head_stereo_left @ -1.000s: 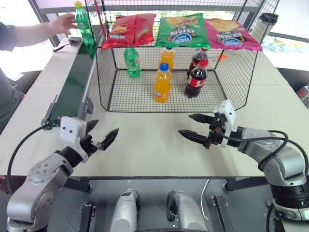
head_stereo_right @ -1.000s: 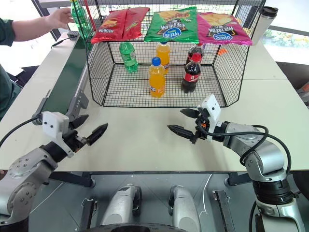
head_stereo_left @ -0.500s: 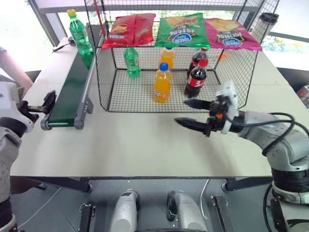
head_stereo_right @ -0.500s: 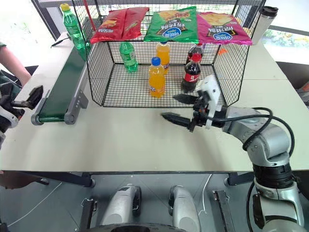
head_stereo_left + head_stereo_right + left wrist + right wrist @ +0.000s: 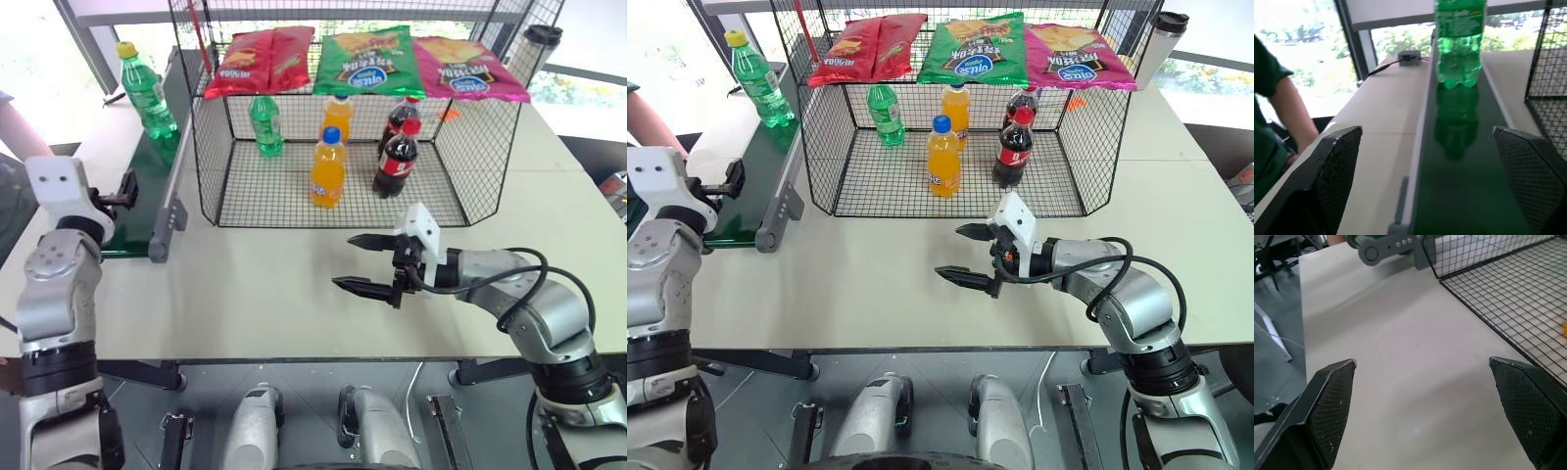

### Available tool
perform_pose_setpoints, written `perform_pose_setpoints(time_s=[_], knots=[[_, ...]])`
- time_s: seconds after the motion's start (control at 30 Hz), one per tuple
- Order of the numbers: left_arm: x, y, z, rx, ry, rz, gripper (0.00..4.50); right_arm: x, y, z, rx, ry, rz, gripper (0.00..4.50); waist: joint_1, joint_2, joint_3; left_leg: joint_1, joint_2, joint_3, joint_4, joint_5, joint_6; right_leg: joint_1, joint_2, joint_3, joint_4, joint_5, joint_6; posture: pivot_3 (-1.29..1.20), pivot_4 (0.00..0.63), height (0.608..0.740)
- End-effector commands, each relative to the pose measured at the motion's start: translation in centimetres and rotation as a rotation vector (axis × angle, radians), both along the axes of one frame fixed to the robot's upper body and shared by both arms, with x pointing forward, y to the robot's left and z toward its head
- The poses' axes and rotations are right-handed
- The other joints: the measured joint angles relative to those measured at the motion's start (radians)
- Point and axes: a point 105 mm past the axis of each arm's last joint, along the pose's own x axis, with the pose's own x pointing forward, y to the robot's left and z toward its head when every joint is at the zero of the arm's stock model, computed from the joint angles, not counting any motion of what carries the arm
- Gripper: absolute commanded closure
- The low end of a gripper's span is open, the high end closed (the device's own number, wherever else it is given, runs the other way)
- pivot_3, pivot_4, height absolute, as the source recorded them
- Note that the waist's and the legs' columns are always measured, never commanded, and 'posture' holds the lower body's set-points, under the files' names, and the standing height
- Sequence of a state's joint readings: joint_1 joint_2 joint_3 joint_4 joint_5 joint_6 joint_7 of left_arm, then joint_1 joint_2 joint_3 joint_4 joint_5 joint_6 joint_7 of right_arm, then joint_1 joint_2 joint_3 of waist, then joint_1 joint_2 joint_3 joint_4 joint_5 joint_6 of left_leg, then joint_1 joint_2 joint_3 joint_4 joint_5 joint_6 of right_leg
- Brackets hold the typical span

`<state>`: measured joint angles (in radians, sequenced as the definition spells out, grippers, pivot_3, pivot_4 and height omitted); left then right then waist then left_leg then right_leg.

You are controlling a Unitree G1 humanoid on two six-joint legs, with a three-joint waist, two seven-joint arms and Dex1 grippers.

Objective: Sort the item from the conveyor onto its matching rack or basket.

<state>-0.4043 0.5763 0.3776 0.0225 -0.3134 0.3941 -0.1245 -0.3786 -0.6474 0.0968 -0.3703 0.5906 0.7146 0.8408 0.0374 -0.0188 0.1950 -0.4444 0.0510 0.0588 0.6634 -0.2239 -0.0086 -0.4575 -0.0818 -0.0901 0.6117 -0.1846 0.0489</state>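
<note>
The item, a clear-green bottle [image 5: 145, 93] with a yellow cap, stands upright on the conveyor [image 5: 147, 186], a dark-green belt along the left side of the black wire basket [image 5: 470, 147]. My left gripper [image 5: 125, 191] hovers open at the belt's near end, level with it. In the left wrist view the bottle [image 5: 1459, 44] stands farther along the belt [image 5: 1469, 161], well beyond the fingers [image 5: 1337, 171]. My right gripper [image 5: 367, 262] is open and empty over the table in front of the basket.
Inside the basket stand a green-capped green bottle [image 5: 266, 125], two orange bottles [image 5: 328, 168] and two cola bottles [image 5: 397, 162]. Chip bags [image 5: 370, 61] lie on its top. A person's arm [image 5: 1293, 112] is left of the conveyor. A tumbler [image 5: 542, 44] stands at the back right.
The bottle has travelled along the belt toward me and the person's hand has let go of it. My left arm swung out left and up to the conveyor's end. The right gripper drifted left.
</note>
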Motion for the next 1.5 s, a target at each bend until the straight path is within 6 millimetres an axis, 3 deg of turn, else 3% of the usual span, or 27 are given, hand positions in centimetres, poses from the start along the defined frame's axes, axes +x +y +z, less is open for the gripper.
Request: perform_pose_setpoints(time_s=[0.03, 0.43, 0.93, 1.1, 1.23, 1.33, 1.47, 1.5], knots=[[0.3, -0.1, 1.5, 0.048, -0.052, -0.001, 0.03, 0.0, -0.2, 0.4, 0.01, -0.034, -0.007, 0.0, 0.0, 0.0, 0.0, 0.0, 0.0, 0.0, 0.0, 0.0, 0.0, 0.0, 0.0, 0.0, 0.0, 0.0, 0.0, 0.0, 0.15, 0.74], [1.4, -1.3, 2.0, 0.043, -0.073, -0.019, 0.03, 0.0, -0.6, -0.1, 0.013, -0.031, -0.043, 0.0, 0.002, 0.0, 0.0, 0.0, 0.0, 0.0, 0.001, 0.0, 0.0, 0.001, 0.0, 0.0, 0.001, 0.0, 0.0, 0.0, 0.15, 0.74], [1.4, -0.9, 1.5, 0.021, -0.075, 0.013, 0.03, 0.3, -0.9, -0.1, 0.012, -0.031, -0.072, 0.0, 0.002, 0.0, 0.0, 0.001, 0.0, 0.0, 0.001, 0.0, 0.0, 0.001, 0.0, 0.0, 0.002, 0.0, 0.001, 0.0, 0.15, 0.74], [1.4, -1.3, 1.5, 0.025, -0.078, -0.009, 1.57, 0.4, -1.0, -0.2, 0.01, -0.029, -0.08, 0.0, 0.002, 0.0, 0.0, 0.001, 0.0, 0.0, 0.001, 0.0, 0.0, 0.001, 0.0, 0.0, 0.002, 0.002, 0.003, 0.0, 0.15, 0.74], [1.0, -1.7, 2.1, 0.014, -0.102, -0.025, 1.58, 0.4, -1.0, -0.2, 0.009, -0.027, -0.084, 0.0, 0.002, 0.0, 0.0, 0.001, 0.0, 0.0, 0.001, 0.0, 0.0, 0.002, 0.0, 0.0, 0.002, 0.002, 0.003, 0.0, 0.15, 0.74], [0.4, -3.5, 3.4, -0.002, -0.154, -0.111, 1.58, 0.4, -1.1, -0.2, 0.009, -0.027, -0.088, 0.0, 0.003, 0.0, 0.0, 0.001, 0.0, 0.0, 0.001, 0.0, 0.0, 0.002, 0.0, 0.0, 0.002, 0.002, 0.003, 0.0, 0.15, 0.74], [-1.7, -12.5, 5.8, -0.032, -0.198, -0.543, 1.58, 1.2, -3.2, 1.1, 0.03, -0.032, -0.156, 0.0, 0.007, -0.002, 0.001, 0.0, 0.0, -0.001, 0.003, 0.0, 0.0, 0.002, 0.0, 0.0, 0.002, 0.002, 0.003, 0.0, 0.15, 0.74], [-2.0, -13.7, 5.7, -0.042, -0.184, -0.601, 1.58, 1.2, -3.6, 1.3, 0.037, -0.032, -0.165, 0.0, 0.009, -0.002, 0.001, -0.001, -0.001, -0.001, 0.003, 0.0, 0.0, 0.003, -0.001, 0.0, 0.001, 0.002, 0.003, 0.0, 0.15, 0.74]])
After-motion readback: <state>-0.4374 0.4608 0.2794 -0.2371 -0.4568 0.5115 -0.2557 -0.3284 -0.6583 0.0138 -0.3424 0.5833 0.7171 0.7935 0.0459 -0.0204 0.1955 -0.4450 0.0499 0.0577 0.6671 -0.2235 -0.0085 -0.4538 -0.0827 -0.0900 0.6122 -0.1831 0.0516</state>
